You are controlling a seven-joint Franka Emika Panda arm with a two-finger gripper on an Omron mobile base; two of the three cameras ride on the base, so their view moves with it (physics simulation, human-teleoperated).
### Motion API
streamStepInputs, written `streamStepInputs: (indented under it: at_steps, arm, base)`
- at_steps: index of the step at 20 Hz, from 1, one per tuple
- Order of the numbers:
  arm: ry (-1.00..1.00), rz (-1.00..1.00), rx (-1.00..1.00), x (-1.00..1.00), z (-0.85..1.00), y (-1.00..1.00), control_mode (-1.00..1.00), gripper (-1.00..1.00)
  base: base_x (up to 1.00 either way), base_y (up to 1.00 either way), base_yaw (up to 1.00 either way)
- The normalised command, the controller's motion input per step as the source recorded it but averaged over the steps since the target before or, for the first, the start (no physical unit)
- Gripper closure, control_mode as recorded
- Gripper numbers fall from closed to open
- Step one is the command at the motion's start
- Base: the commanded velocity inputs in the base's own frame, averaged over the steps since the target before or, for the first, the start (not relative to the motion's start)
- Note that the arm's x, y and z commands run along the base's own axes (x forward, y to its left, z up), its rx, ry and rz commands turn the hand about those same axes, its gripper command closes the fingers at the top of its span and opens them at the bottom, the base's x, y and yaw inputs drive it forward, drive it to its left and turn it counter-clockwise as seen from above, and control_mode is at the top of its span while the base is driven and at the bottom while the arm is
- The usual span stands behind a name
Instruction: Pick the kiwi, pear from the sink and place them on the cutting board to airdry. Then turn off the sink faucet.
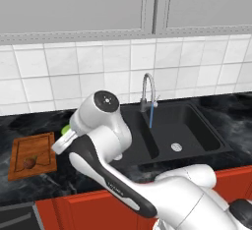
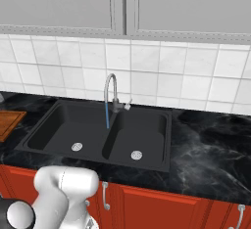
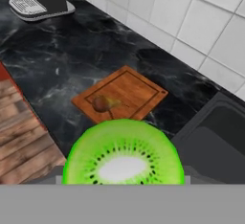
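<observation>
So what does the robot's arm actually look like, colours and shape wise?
The arm is made of glossy white, rounded segments with dark grey to black sections along its links. A round black cap with a small light mark sits on one joint. No loose cables show. The pincer itself is too hidden to describe.

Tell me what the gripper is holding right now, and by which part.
The gripper holds the kiwi, a cut half with its green face toward the hand camera. Where exactly the fingers grip it cannot be told, since the fruit hides them.

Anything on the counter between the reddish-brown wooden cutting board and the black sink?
No, just bare black marble counter between the cutting board and the sink, seen in the hand view.
</observation>
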Motion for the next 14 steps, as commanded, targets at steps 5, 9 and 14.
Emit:
streamStepInputs:
  at_steps: [5, 9, 14]
  arm:
    - [0.01, 0.0, 0.0, 0.19, -0.27, 0.17, -1.0, 1.0]
    - [0.05, -0.01, -0.01, 0.1, -0.3, 0.21, -1.0, 1.0]
    - [0.06, -0.02, 0.0, 0.14, -0.27, 0.18, -1.0, 1.0]
  base:
    - [0.0, 0.0, 0.0]
    - [0.0, 0.0, 0.0]
    - [0.0, 0.0, 0.0]
